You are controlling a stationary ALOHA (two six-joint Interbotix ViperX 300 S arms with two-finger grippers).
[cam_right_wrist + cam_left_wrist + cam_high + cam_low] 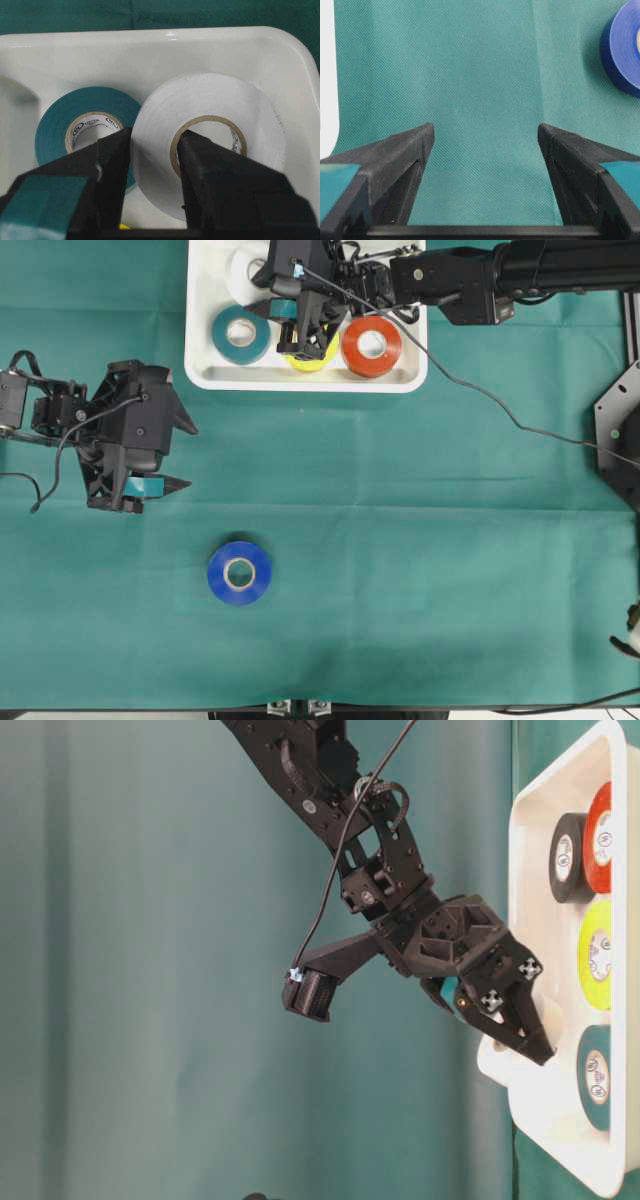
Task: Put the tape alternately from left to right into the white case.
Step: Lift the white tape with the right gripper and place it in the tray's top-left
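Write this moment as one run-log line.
right gripper: astride white roll wall, in case | left gripper: open, empty | blue roll: on table

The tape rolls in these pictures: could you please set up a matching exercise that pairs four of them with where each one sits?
Things:
1. blue roll
2. white roll
3. red roll
4. teal roll

Places:
A. at the right end of the white tray
B. alone on the green cloth
C. between the tips of the right claw
D. at the left end of the tray's front row

Pairs: 1-B, 2-C, 3-A, 4-D
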